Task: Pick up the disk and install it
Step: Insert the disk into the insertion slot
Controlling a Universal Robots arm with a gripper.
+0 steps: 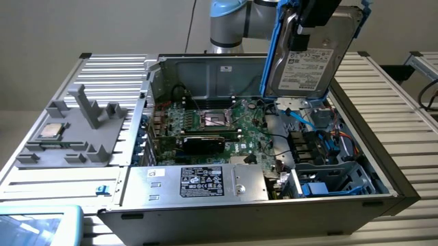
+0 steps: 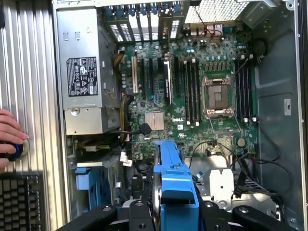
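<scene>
The disk [image 1: 308, 66], a silver-grey hard drive with a white label and blue side rails, hangs upright above the back right part of the open computer case [image 1: 239, 218]. My gripper [image 1: 309, 36] is shut on its upper part from above. In the wrist view the disk's blue rail [image 2: 174, 175] runs edge-on between the black fingers [image 2: 139, 216] of my gripper [image 2: 175, 214]. The motherboard [image 2: 192, 96] lies below it.
Inside the case are the motherboard [image 1: 219, 128], a grey power supply [image 1: 198, 182] with a black label, and a drive cage [image 1: 335, 179] with blue parts at the exterior view's right. A grey fixture [image 1: 75, 133] holds a small CPU chip [image 1: 51, 131]. A hand [image 2: 9, 134] rests beside a keyboard [image 2: 19, 202].
</scene>
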